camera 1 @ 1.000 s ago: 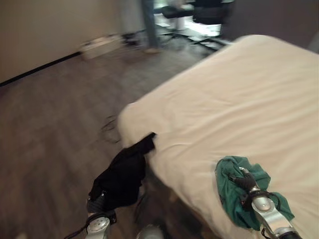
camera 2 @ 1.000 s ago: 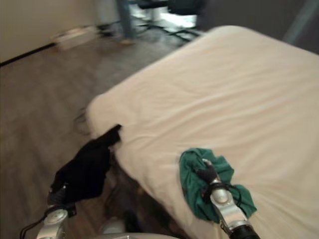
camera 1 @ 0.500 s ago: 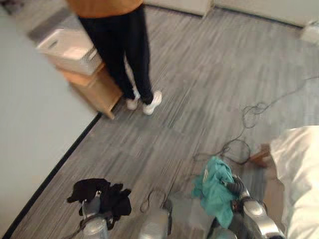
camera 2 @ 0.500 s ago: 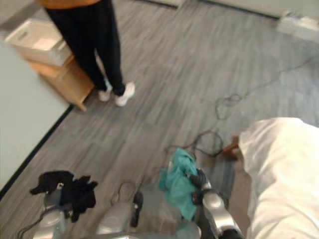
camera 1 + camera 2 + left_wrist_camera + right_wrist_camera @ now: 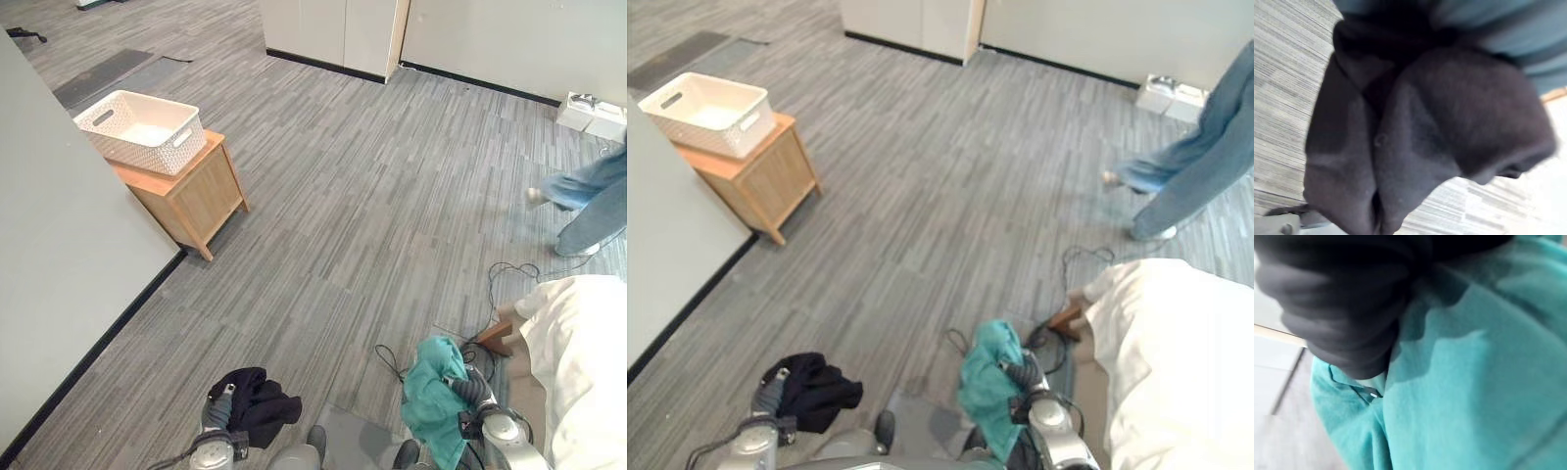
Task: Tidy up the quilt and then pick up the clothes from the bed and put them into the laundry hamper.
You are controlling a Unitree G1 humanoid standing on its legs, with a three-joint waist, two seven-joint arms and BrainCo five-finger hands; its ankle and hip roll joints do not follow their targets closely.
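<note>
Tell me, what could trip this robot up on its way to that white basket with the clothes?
Cables loop on the floor beside the bed; they might snag a step. A person is walking nearby and might cross its path. The teal garment hangs loosely from the right hand and might slip before the hamper.

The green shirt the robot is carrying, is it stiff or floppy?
Probably floppy: the green shirt hangs in soft folds from the right robot hand. It looks light too, since it bunches up loosely. It might slip or snag, because its loose end dangles low.
</note>
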